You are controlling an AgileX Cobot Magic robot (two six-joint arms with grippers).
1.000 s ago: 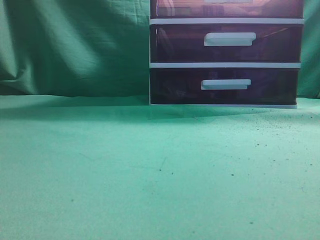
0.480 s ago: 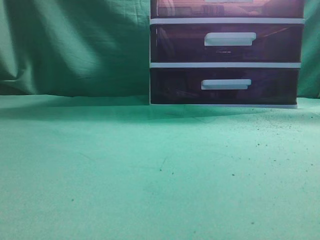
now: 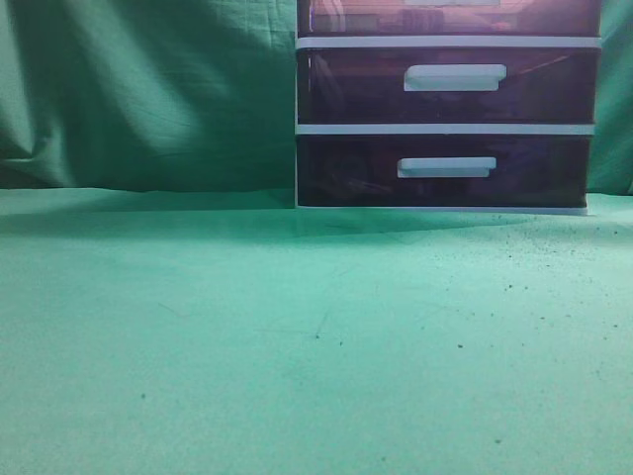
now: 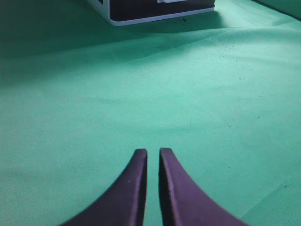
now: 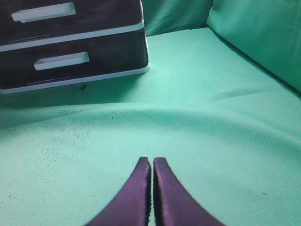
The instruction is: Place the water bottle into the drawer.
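A dark drawer unit [image 3: 445, 109] with white frame and white handles stands at the back right of the green table; its visible drawers are closed. It also shows in the right wrist view [image 5: 70, 42] and, at the top edge, in the left wrist view [image 4: 150, 9]. The water bottle is not in any view. My left gripper [image 4: 153, 151] is shut with a thin gap and holds nothing above the cloth. My right gripper [image 5: 151, 160] is shut and empty, some way in front of the unit. Neither gripper shows in the exterior view.
Green cloth [image 3: 297, 336] covers the table and hangs as a backdrop [image 3: 148, 89] behind. A raised fold of green cloth [image 5: 263, 33] lies to the right of the drawer unit in the right wrist view.
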